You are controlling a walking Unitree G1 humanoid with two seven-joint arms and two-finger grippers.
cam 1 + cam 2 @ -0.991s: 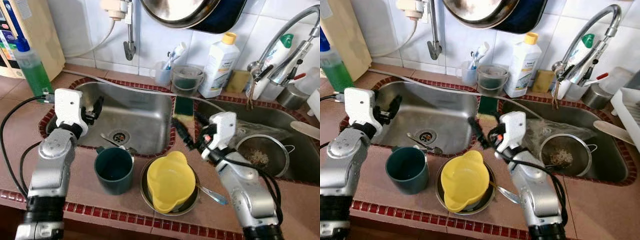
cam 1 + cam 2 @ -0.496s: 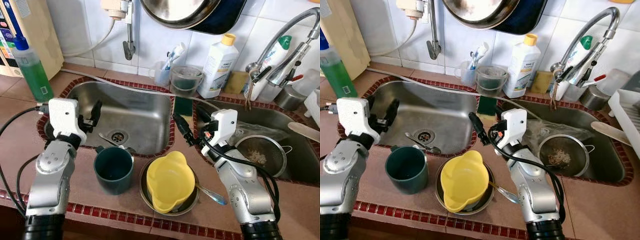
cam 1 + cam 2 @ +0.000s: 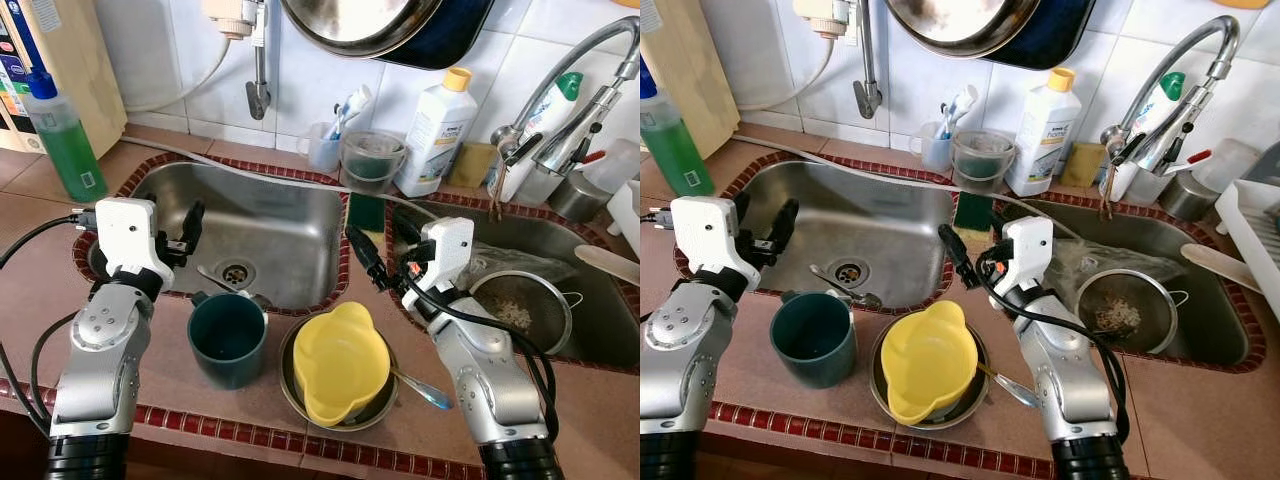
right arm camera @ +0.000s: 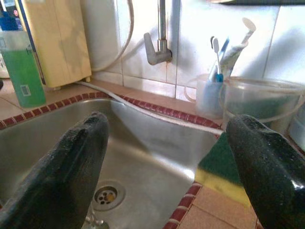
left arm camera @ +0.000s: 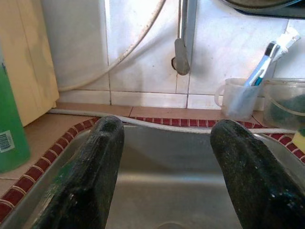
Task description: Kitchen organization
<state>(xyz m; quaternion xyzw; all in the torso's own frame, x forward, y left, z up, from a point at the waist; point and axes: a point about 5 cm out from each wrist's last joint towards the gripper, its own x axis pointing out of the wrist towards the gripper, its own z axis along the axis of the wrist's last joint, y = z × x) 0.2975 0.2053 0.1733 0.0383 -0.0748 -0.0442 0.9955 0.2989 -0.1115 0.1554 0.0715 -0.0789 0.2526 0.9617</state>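
Left gripper [image 3: 188,228] over left sink basin [image 3: 270,225] near edge, fingers apart, empty. Right gripper [image 3: 372,255] above divider between basins, fingers spread, empty, just beside green-yellow sponge [image 3: 367,213]. Dark green mug [image 3: 227,340] on counter, beside steel bowl [image 3: 291,381] holding yellow bowl [image 3: 339,365]. Spoon [image 3: 424,389] pokes out at bowl's right. Strainer [image 3: 524,310] in right basin.

Both pincers hang open over the sink: left pincer [image 3: 190,228], right pincer [image 3: 380,262]. Green mug [image 3: 228,339] beside yellow bowl [image 3: 340,362] on the surface [image 3: 40,290].
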